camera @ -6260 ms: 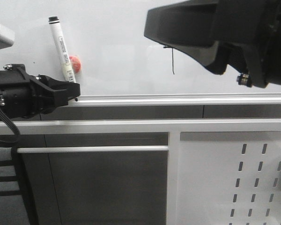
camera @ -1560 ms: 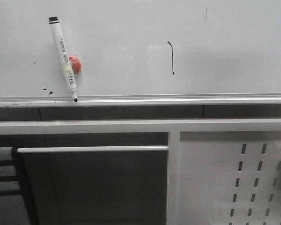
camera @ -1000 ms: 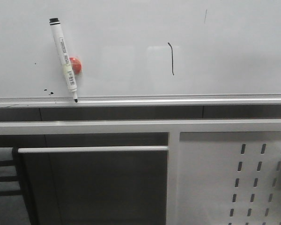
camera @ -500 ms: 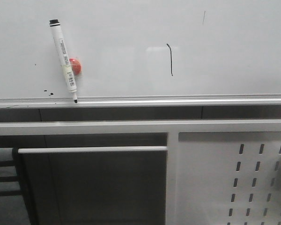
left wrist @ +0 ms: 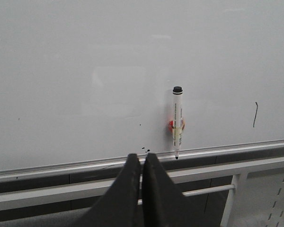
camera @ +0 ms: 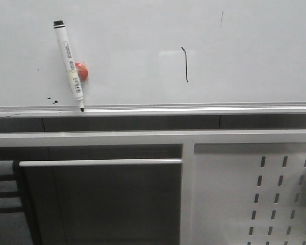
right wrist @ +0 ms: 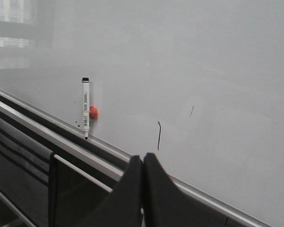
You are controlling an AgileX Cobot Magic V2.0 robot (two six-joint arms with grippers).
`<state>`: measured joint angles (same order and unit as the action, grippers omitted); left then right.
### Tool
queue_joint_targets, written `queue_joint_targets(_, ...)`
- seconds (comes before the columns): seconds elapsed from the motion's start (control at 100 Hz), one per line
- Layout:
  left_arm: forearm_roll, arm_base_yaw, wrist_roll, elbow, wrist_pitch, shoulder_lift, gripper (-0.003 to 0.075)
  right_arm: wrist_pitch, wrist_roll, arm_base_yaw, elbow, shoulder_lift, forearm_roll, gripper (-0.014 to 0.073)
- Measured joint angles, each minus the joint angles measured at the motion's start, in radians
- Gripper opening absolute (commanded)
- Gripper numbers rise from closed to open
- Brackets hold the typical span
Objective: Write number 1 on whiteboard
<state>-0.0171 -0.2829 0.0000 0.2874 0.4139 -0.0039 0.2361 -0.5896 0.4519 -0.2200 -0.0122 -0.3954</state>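
The whiteboard (camera: 143,25) fills the upper part of the front view, with a silver rail (camera: 194,109) along its lower edge. The number 1 (camera: 185,64) is a thin black stroke with a small hook at its top, near the board's middle; it also shows as number 1 (left wrist: 255,114) and number 1 (right wrist: 158,135). A white marker (camera: 69,64) leans on the board at the left, tip on the rail, beside a red magnet (camera: 81,70). Neither arm shows in the front view. My left gripper (left wrist: 142,158) and right gripper (right wrist: 143,160) are shut on nothing, back from the board.
Small black specks (camera: 52,100) mark the board near the marker's tip, and a faint grey tick (camera: 222,18) sits up right. Below the rail run a white frame bar (camera: 143,138), a horizontal rod (camera: 99,163) and a white panel with slot holes (camera: 255,194).
Both arms, which covered the left edge and upper right of the front view 6.3 s ago, have left it. The marker and the stroke stay where they were.
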Motion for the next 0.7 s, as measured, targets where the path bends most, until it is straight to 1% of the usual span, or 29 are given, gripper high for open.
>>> queue_joint_targets(0.13, 0.017, 0.0, 0.0, -0.014, -0.004, 0.0, -0.0021, -0.024, 0.0, 0.0, 0.016, 0.0, -0.082, -0.0055)
queue_joint_targets(0.2, 0.033, 0.0, 0.0, -0.014, -0.006, 0.0, -0.0021, -0.024, 0.0, 0.0, 0.018, 0.0, -0.1, -0.0055)
queue_joint_targets(0.7, 0.049, 0.0, 0.0, -0.016, -0.006, 0.0, -0.0021, -0.013, 0.0, 0.0, 0.018, 0.0, -0.111, -0.0055)
